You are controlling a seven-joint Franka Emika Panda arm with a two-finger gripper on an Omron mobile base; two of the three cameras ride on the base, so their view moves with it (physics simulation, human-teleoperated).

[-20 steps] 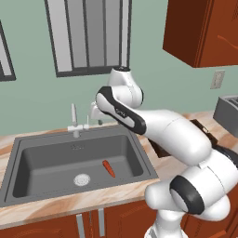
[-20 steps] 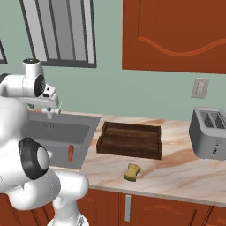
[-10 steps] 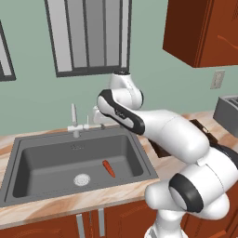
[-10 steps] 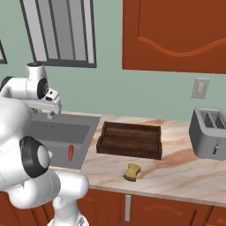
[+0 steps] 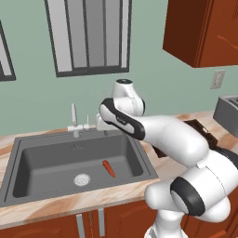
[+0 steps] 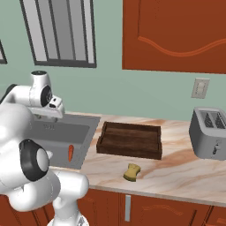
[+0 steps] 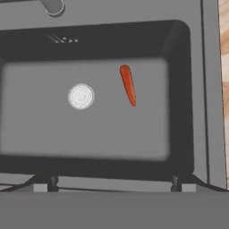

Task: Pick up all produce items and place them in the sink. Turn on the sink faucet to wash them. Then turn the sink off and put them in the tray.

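The produce item, a slim red-orange carrot (image 5: 109, 168), lies on the floor of the dark grey sink (image 5: 28, 158), right of the round drain (image 5: 82, 179). The hand view looks down on the carrot (image 7: 128, 85), with the drain (image 7: 81, 96) to its left. My gripper (image 5: 99, 124) hangs high above the sink, well in front of the sink faucet (image 5: 74, 120). Its fingertips (image 7: 175, 181) stand far apart, open and empty, in my gripper (image 7: 114, 182). The brown tray (image 6: 130, 140) sits on the counter right of the sink (image 6: 84, 132).
A yellow sponge (image 6: 132, 172) lies on the marbled counter in front of the tray. A grey toaster (image 6: 209, 132) stands at the far right. A window and wall are behind the faucet, and a red-brown cabinet hangs above the counter.
My hand has shifted slightly right and down, away from the faucet, staying open. The carrot has not moved.
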